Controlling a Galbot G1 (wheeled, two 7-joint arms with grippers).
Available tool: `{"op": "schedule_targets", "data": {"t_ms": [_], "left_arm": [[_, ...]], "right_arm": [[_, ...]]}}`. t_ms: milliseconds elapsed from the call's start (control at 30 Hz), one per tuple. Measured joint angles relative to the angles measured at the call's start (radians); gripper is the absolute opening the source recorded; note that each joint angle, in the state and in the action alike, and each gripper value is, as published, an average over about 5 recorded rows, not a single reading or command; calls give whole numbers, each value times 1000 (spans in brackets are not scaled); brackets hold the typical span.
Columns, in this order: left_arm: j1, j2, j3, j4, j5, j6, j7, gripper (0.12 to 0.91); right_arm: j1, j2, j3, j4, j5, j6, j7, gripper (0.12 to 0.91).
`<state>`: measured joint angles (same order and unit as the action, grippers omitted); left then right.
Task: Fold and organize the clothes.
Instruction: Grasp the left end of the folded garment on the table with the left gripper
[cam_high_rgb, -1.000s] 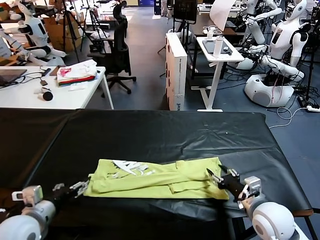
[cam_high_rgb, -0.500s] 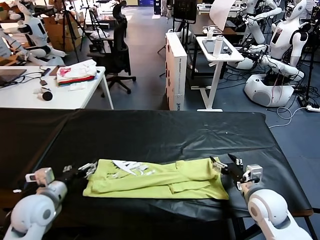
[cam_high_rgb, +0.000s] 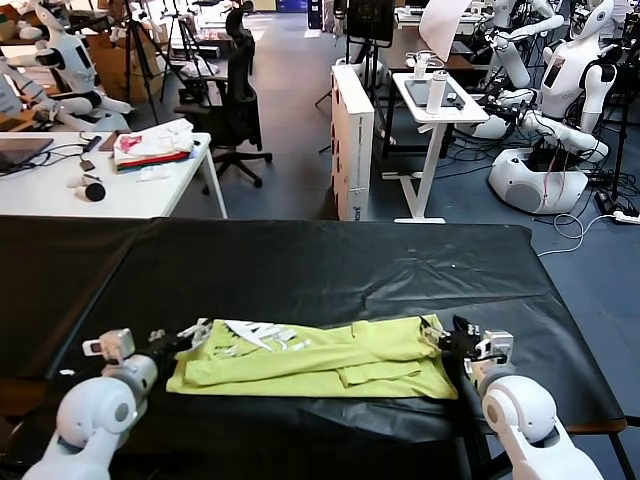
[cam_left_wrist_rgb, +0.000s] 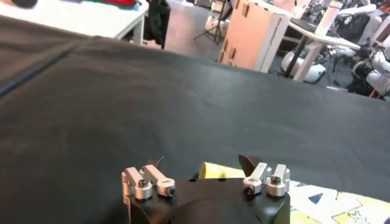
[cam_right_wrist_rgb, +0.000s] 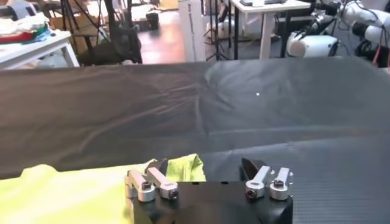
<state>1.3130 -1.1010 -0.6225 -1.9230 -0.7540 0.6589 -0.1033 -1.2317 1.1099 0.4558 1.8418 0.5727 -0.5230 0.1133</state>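
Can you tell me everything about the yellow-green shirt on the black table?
The T-shirt is lime yellow-green, soft like cotton, and already folded into a long, wrinkly strip. It lies flat near the front edge of the black table. A small white print shows near its left end. The left tool is at the shirt's far left corner, and the right tool is at its far right corner. Neither tool grips the cloth.

I saw the black table (cam_high_rgb: 330, 265) bare beyond the T-shirt (cam_high_rgb: 320, 358), giving open passage there. Each gripper, left (cam_high_rgb: 190, 335) and right (cam_high_rgb: 440, 335), stood at a far corner of the shirt, blocking those approaches.
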Motion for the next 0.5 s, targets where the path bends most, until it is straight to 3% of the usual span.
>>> {"op": "schedule_targets", "data": {"t_ms": [100,200,367,500], "left_arm": [[1,-1,4,5,0,1,1,886],[3,-1,4,5,-4,1,1,793],[4,-1,5,-1,-6,-1,1,492],[2,0,5,-6,-5,-10,3,253]], "right_arm": [[-1,1,-1,-1,-6,0,-4,653],[-2,2,-3,1,-10,0,-8,499],[-8,3,-4,13,-11,0,-10,205],[-14,6,0,23,-11,8,-8,145]]}}
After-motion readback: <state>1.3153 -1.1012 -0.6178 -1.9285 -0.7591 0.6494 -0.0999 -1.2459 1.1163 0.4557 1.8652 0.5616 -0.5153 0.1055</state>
